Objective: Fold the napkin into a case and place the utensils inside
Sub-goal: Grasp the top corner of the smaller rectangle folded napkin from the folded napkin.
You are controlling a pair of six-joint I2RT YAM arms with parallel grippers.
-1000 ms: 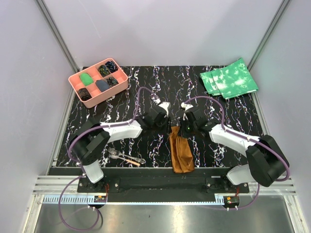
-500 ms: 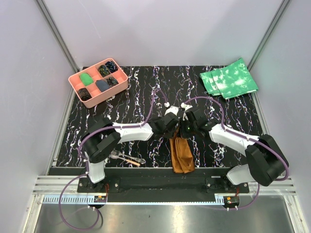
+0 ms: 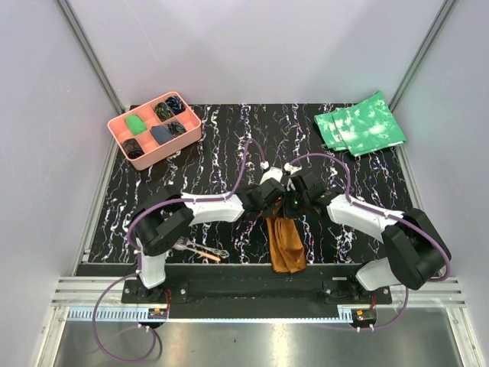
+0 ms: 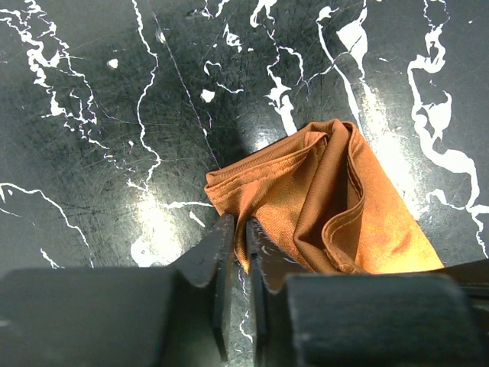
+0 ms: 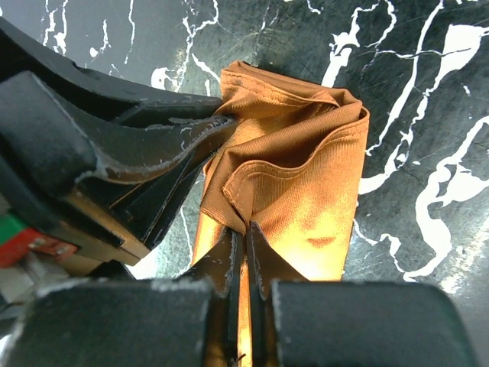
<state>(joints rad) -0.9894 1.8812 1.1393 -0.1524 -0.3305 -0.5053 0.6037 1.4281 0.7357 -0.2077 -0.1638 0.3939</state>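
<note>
Two utensils [image 3: 197,248], a fork and a slim orange-tipped piece, are lying near the marbled table's [image 3: 229,153] front edge, left of the one rust-brown napkin [image 3: 286,246], which is folded narrow. Both arms are reaching inward to its far end, the left gripper [image 4: 238,225] pinching the hem and the right gripper [image 5: 244,229] clamping a fold. One pink tray [image 3: 192,131] and the green cloths [image 3: 359,124] are sitting at the far corners.

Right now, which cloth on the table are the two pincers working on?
The plain rust-brown folded cloth near the front edge; the green white-mottled cloths lie apart from both arms in the far right corner.
</note>
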